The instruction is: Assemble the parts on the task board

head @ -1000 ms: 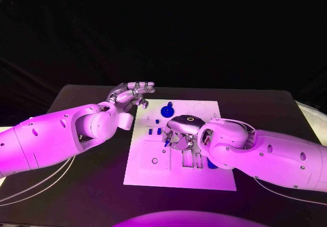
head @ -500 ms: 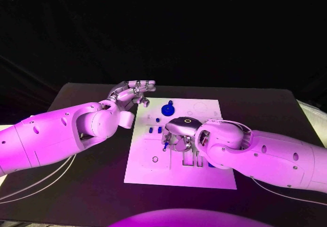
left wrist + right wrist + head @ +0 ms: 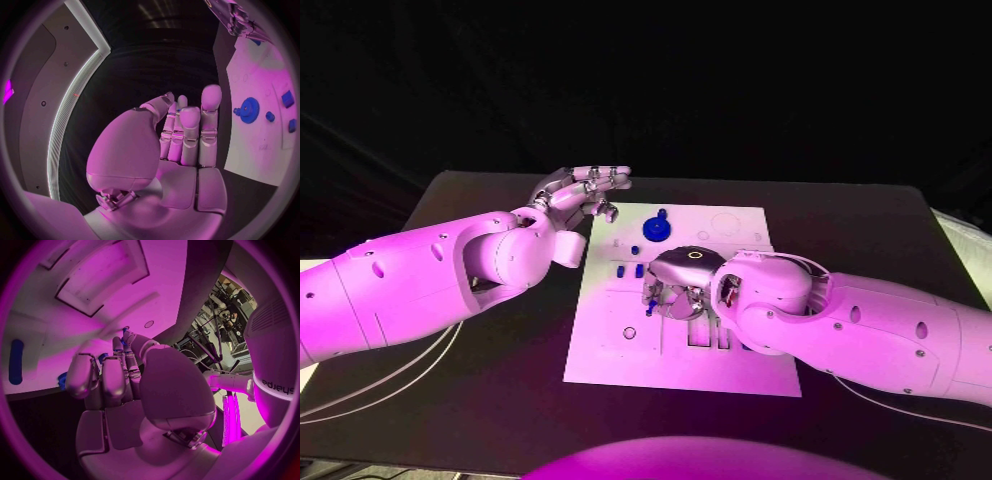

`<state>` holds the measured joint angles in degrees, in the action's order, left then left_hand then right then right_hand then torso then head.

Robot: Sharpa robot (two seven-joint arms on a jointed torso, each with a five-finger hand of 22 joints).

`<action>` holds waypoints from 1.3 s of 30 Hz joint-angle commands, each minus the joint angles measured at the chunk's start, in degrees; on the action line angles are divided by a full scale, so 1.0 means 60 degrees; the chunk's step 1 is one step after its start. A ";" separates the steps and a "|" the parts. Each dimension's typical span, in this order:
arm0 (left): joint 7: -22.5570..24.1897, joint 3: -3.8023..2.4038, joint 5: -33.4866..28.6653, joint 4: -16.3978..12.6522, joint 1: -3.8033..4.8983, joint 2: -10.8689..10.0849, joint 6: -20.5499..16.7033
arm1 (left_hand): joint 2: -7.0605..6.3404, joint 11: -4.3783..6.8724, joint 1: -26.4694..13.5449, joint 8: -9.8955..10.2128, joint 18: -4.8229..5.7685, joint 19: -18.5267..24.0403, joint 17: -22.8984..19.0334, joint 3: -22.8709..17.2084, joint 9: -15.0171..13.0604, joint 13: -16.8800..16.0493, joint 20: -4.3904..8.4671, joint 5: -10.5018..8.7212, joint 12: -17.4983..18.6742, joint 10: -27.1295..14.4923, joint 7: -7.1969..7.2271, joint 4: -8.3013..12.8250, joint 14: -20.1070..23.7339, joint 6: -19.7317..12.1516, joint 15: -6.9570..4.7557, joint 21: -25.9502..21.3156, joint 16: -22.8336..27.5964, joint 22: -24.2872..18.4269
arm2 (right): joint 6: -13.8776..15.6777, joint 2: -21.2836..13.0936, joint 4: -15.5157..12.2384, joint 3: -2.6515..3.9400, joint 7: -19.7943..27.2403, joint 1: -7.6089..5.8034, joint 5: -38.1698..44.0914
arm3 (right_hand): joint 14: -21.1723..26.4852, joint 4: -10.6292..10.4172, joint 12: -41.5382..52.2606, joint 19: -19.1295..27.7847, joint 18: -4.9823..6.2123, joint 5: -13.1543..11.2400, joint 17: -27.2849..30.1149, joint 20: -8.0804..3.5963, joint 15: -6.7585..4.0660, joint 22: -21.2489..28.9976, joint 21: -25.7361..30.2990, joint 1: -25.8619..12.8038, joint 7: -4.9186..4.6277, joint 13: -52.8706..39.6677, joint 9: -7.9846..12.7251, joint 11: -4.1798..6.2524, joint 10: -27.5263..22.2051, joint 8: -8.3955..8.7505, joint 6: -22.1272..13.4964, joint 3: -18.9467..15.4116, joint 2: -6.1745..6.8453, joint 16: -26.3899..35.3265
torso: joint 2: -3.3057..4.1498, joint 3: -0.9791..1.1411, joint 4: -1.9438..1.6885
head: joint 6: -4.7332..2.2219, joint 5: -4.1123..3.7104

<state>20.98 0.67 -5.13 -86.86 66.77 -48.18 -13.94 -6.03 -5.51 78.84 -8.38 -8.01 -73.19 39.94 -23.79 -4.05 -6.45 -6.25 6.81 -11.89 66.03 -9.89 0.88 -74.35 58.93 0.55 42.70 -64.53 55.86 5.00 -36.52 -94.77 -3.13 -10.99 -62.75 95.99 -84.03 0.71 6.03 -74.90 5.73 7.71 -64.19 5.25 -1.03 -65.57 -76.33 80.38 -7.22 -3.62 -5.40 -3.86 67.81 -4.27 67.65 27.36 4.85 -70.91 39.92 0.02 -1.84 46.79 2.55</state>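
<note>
Now the right hand (image 3: pixel 678 290) has crept a little leftward over the board (image 3: pixel 617 350), fingers pinching a small blue part (image 3: pixel 651 297) mid-board; the left hand (image 3: pixel 581 192), fingers together and empty, stays at the far-left corner; seating seems imminent.

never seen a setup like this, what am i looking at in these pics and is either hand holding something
It is a robot with two white arms ending in silver hands, at a black table. One picture looks down from its head; the round ones come from cameras at each wrist. The white plate is the task board, with small blue parts such as a gear. The left hand hovers beside the board's far corner, holding nothing. The right hand is down over the board's middle, pinching a small blue part.
</note>
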 commanded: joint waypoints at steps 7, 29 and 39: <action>0.0014 -0.0006 -0.0043 -0.0009 0.0002 0.0043 0.0177 | 0.0038 0.0002 0.0027 -0.0034 -0.0194 0.0075 -0.0024 0.0036 0.0012 -0.0011 -0.0006 0.0038 -0.0050 -0.0103 -0.0014 0.0052 0.0081 -0.0071 0.0010 -0.0049 -0.0040 -0.0018 | -0.0507 0.0154 0.0066 -0.0051 -0.0240 0.0050 0.0458 | -0.0305 -0.0018 -0.0024 -0.0057 -0.0065 0.0024 0.0008 0.0030 0.0076 0.0002 -0.0021 -0.0020 -0.0062 -0.0016 -0.0014 -0.0052 0.0033 -0.0060 -0.0003 0.0057 -0.0066 -0.0031 | -0.0002 0.0012 0.0015 | 0.0009 -0.0001; -0.0052 -0.0006 -0.0043 -0.0005 0.0003 0.0020 0.0232 | 0.0035 0.0000 0.0031 -0.0036 -0.0197 0.0080 -0.0048 0.0042 0.0013 -0.0013 -0.0007 0.0039 -0.0061 -0.0117 -0.0017 0.0058 0.0091 -0.0079 0.0012 -0.0066 -0.0034 -0.0029 | -0.0462 0.0183 0.0121 -0.0129 -0.0318 0.0093 0.0590 | -0.0160 -0.0003 -0.0384 0.0439 0.0102 0.0132 0.0438 0.0311 0.0401 0.0771 0.0452 -0.0440 -0.0332 0.0010 0.0289 -0.0438 -0.1621 0.0136 -0.1685 -0.0255 0.0401 0.0256 | -0.0019 0.0004 0.0014 | -0.0005 0.0000; -0.0098 -0.0006 -0.0043 0.0011 0.0003 0.0013 0.0275 | 0.0027 -0.0006 0.0021 -0.0035 -0.0200 0.0088 -0.0062 0.0054 0.0015 -0.0013 -0.0008 0.0036 -0.0067 -0.0131 -0.0023 0.0056 0.0098 -0.0090 0.0015 -0.0087 -0.0031 -0.0043 | 0.0976 -0.0252 -0.0184 -0.0115 -0.0096 0.0094 0.0523 | -0.0100 0.0051 -0.0130 0.0573 0.0158 0.0143 0.0642 0.0396 0.0460 0.1057 0.0653 -0.0422 -0.0422 -0.0047 0.0243 -0.0513 -0.2144 0.0065 -0.2102 -0.0710 0.0417 0.0381 | -0.0009 0.0013 -0.0010 | -0.0058 -0.0041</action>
<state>20.38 0.67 -5.16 -86.74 66.77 -48.16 -13.61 -6.03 -5.52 78.84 -8.38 -8.91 -73.19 39.62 -23.63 -4.05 -6.44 -6.25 6.81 -12.20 65.61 -10.10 1.04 -74.15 58.72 0.75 42.48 -64.53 55.66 6.77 -37.73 -95.32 -3.86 -11.78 -62.23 98.79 -84.03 1.08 5.09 -71.80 5.73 8.32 -60.41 7.49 1.24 -59.23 -72.57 77.50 -9.58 -3.88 -3.86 -7.10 54.55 -3.62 54.92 23.31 7.09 -68.91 39.85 0.02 -1.83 46.52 2.36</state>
